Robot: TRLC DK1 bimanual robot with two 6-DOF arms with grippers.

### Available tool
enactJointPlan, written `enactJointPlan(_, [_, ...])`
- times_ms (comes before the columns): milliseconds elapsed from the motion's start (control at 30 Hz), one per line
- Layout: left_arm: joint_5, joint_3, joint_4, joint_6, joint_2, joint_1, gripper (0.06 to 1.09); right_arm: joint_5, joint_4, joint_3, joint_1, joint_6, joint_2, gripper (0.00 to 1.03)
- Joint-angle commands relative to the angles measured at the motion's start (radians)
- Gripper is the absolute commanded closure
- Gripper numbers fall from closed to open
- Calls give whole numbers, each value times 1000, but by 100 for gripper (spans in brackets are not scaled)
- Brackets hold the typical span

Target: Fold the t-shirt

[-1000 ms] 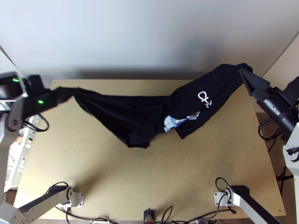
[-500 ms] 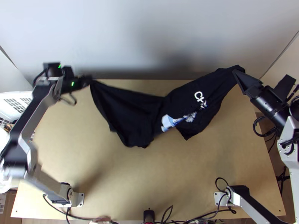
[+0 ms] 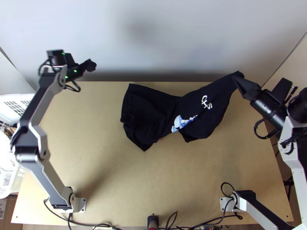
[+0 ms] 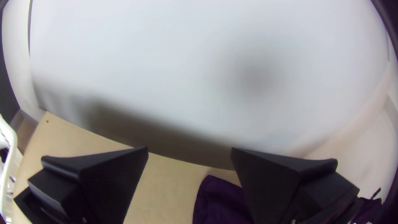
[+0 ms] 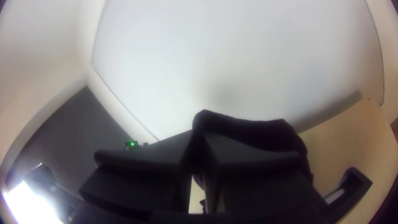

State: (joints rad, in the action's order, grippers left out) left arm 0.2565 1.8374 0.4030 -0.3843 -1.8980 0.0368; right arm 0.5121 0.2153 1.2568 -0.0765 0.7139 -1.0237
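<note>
left gripper [image 3: 92,65] released | right gripper [image 3: 235,79] grasping 1 end of black t-shirt [image 3: 149,111] | other end rumpled on table [image 3: 153,176]

The shirt [image 3: 147,111] lies partly on the tabletop [image 3: 153,184], basket [image 3: 23,98] at its left, wall [image 3: 172,34] behind it.

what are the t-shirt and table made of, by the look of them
The t-shirt looks like soft, matt black knit, perhaps cotton: it drapes in loose folds. The table looks like smooth wooden board, judging by its flat, even tan face; solid or faced, I can't tell.
</note>
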Motion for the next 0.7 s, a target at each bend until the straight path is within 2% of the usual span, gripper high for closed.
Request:
enactJointPlan(0, [15, -53, 249, 217, 251, -49, 10, -17, -5, -39, -35, 1, -9, 100])
enactJointPlan(133, [38, -204, 415, 420, 412, -167, 10, -37, -8, -43, -48, 1, -35, 100])
enactJointPlan(233, [125, -409, 431, 506, 537, -230, 10, -43, -13, -54, -48, 1, -49, 100])
enactJointPlan(267, [127, -460, 459, 516, 565, -264, 11, -43, -13, -56, -48, 1, -50, 100])
enactJointPlan(333, [127, -486, 594, 521, 571, -339, 11, -50, -13, -60, -46, 2, -53, 100])
enactJointPlan(467, [178, -486, 772, 452, 499, -423, 11, -57, -8, -65, -40, 2, -53, 100])
enactJointPlan(533, [239, -510, 770, 394, 488, -442, 11, -63, -8, -69, -37, 2, -53, 100])
enactJointPlan(600, [306, -543, 700, 311, 490, -465, 11, -69, -8, -80, -35, 2, -53, 100])
enactJointPlan(667, [311, -595, 612, 216, 488, -514, 11, -73, -7, -89, -34, 7, -53, 100])
